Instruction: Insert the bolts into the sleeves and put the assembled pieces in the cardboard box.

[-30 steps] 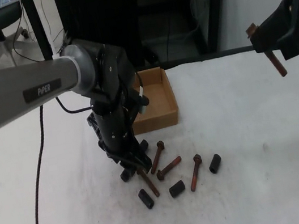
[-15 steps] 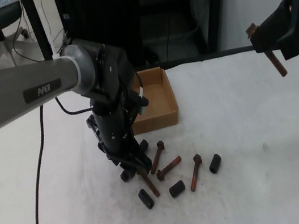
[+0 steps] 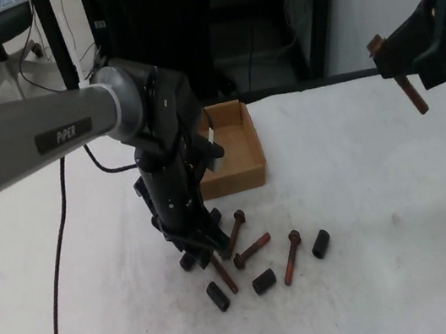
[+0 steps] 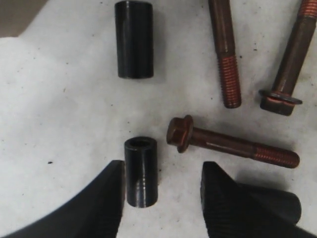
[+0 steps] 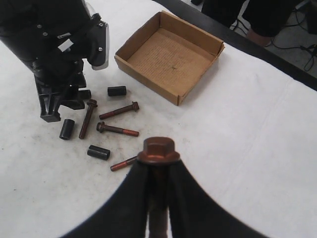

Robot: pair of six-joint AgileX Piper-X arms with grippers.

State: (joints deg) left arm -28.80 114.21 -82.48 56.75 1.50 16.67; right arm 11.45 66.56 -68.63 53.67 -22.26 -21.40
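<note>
Zero assembled pieces lie in the cardboard box [image 3: 238, 163] as I watch from the remote desk. By my reading nothing is mated yet, and nearly the whole job lies ahead.

High view: the left gripper [image 3: 206, 254] hangs low over the parts pile just in front of the box. Four loose bolts [image 3: 252, 250] and several black sleeves [image 3: 320, 243] are scattered there on the white bench [image 3: 383, 303]. The right gripper [image 3: 399, 65] sits high at the far right, well apart from the pile. It pinches a held bolt [image 3: 411, 97] that points down at a tilt.

Left wrist view: the left pincer's fingers [image 4: 99, 203] are spread and straddle one short sleeve [image 4: 141, 171] lying flat on the bench. The sleeve sits just beside one finger, with a wide gap to the other, and is not clamped. One loose bolt lies near it, head toward the sleeve. Another sleeve and two more bolts lie farther out.

Right wrist view: the right pincer is pressed together on the shank of the held bolt, just under its flanged head. Beyond it the box floor shows bare cardboard, and the four bolts and the sleeves lie between the box and the left arm.

I judge the step in hand to be the first sleeve pickup, so that the sleeve can meet the waiting bolt. Every pairing and every drop into the box is yet to come.
</note>
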